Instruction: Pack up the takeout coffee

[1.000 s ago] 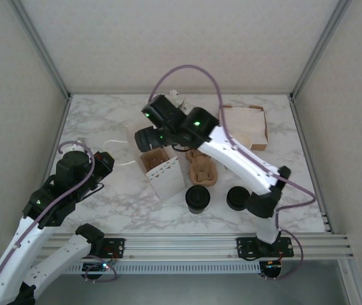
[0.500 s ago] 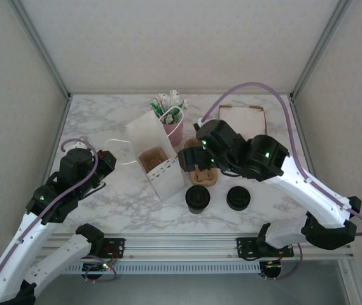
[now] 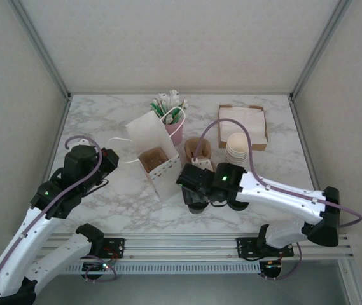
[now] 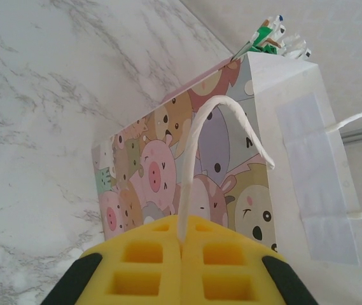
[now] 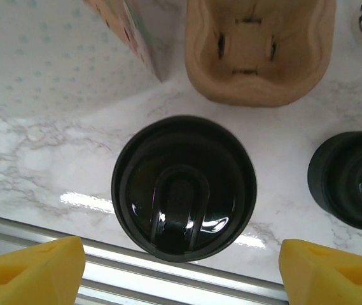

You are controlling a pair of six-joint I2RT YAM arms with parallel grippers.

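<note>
A robot test cell is shown, not a café: a marble-look table [image 3: 98, 121] is boxed in by plain panels [image 3: 168, 44] on aluminium posts [image 3: 41, 47], and 2 arms [image 3: 25, 232] [image 3: 282, 197] are bolted to a rail [image 3: 187, 242] at its near edge.

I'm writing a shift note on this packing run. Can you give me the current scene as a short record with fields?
left hand: shut on the bag handle
paper bag: upright on the table, mouth open
right hand: open, above the takeout coffee, a finger on either side, not touching it
takeout coffee: lid on, standing on the table, not yet in the bag
nearby: cup carrier beyond the coffee, second black lid beside it
</note>
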